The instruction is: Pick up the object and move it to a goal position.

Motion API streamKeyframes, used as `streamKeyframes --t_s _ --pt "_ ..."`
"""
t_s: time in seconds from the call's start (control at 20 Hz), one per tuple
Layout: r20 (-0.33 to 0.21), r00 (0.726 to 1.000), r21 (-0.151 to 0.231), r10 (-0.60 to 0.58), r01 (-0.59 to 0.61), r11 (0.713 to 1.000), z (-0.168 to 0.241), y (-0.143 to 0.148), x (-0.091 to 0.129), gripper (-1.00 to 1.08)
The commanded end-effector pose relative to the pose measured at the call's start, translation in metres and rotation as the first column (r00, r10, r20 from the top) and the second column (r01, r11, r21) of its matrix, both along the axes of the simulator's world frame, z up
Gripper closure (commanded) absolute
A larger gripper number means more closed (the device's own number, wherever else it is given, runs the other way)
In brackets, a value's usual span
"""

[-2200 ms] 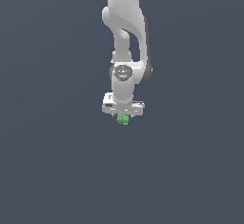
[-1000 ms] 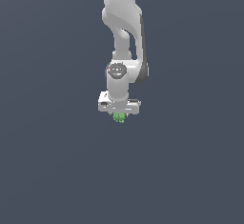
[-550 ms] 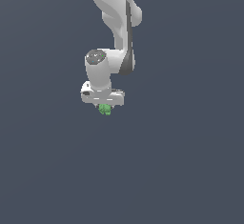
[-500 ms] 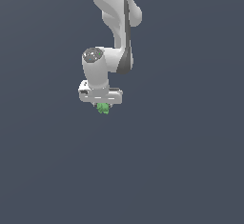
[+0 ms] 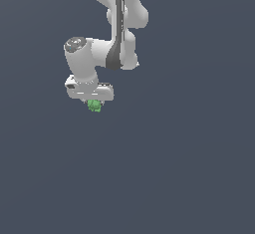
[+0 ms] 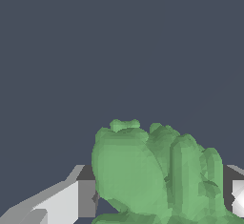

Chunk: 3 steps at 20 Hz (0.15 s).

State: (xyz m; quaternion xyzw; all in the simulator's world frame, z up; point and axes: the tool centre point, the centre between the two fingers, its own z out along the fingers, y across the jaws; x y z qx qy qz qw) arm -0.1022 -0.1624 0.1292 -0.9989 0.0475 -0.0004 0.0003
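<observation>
Item 1: green object (image 5: 94,105), left of frame centre, clamped between fingers of white gripper (image 5: 94,103).

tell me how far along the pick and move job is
Done: the pick looks finished. The green object sits between the jaws of the gripper, and the wrist view shows it filling the space between the fingers. In hand: the arm carries it clear of any surface. Left: bringing it to the goal. No goal marker shows in either view, so the remaining distance cannot be judged.
</observation>
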Motion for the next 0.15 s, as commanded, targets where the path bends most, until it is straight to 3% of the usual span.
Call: streamKeyframes --t_s 0.0,0.1 --pt "-0.001 1.0 0.0 0.002 -0.002 1.0 0.0034 -0.0061 -0.0015 1.08" --pt "-0.001 1.0 0.0 0.002 -0.002 1.0 0.0041 -0.0075 -0.0016 1.08"
